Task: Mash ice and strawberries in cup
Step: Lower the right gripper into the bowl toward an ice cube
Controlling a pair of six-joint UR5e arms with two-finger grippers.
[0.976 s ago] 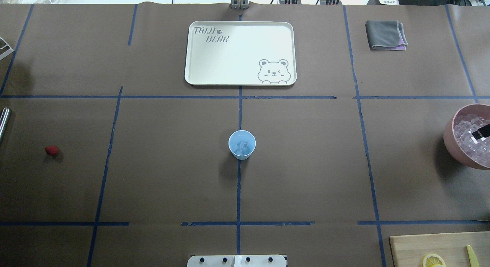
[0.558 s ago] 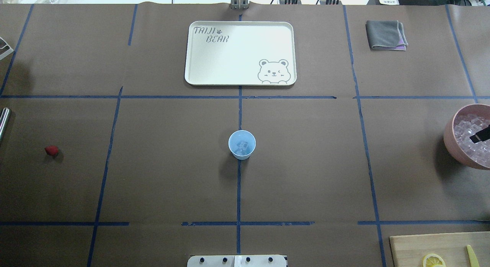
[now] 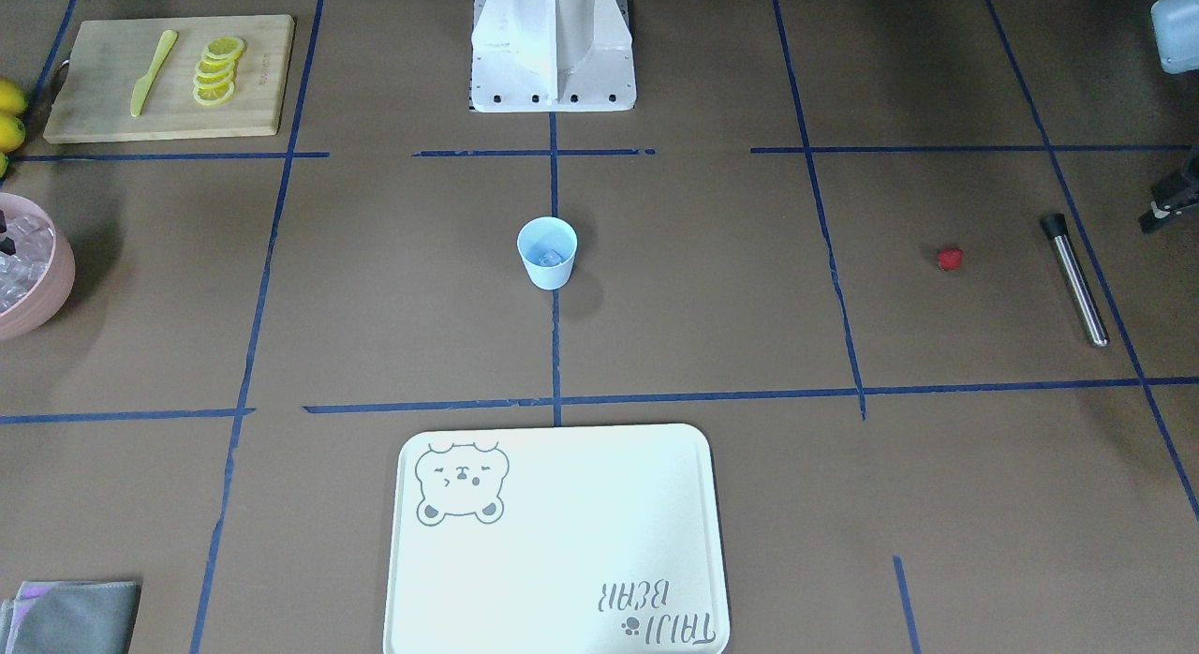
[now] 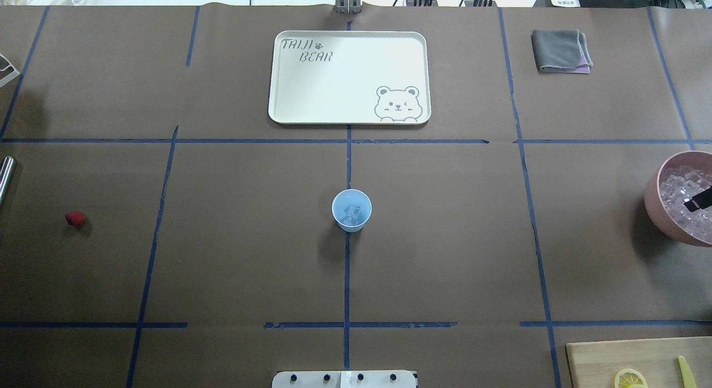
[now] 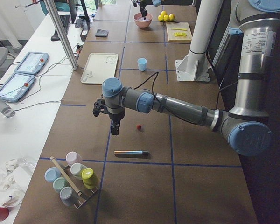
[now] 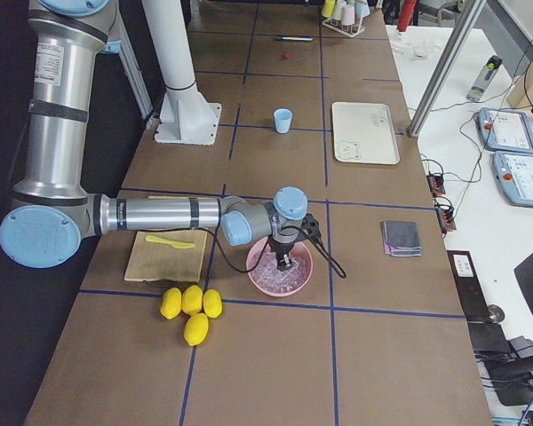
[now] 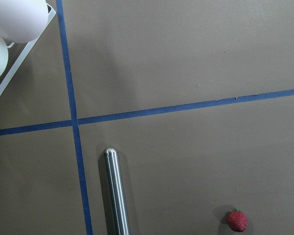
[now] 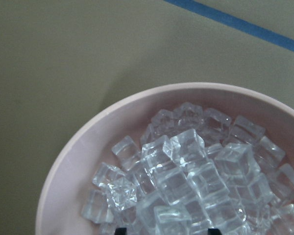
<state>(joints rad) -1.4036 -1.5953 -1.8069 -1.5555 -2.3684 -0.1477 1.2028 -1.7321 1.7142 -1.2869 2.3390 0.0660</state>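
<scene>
Nearest the robot, its white base (image 3: 553,64) stands at the edge of the table (image 4: 233,254). Off to its right, a wooden cutting board (image 3: 94,101) carries a row of lemon slices (image 3: 217,70) and a yellow knife (image 3: 153,70), and four whole lemons (image 6: 188,309) lie just beside the board toward the table's end. Straight ahead of the base, the cup (image 4: 351,210) stands upright on a blue tape line in the middle of the table, with some ice (image 4: 352,212) in its bottom. At about the same depth but well apart, on the robot's left, the strawberry (image 3: 950,259) lies on the bare table, and a metal rod (image 3: 1074,279) lies flat near it, farther out. The left gripper (image 5: 114,128) hangs pointing down above the table near the strawberry and rod and touches neither; I cannot tell how its jaws stand. On the right side, a pink bowl (image 8: 78,161) is heaped with more ice, and the right gripper (image 8: 166,231) is lowered into it. Its fingertips (image 8: 120,230) stand wide apart, with several cubes in the gap and nothing clamped. Farther off, a cream tray (image 4: 349,76) with a bear drawing lies flat beyond the cup, and a folded grey cloth (image 4: 560,50) sits at the far right.
</scene>
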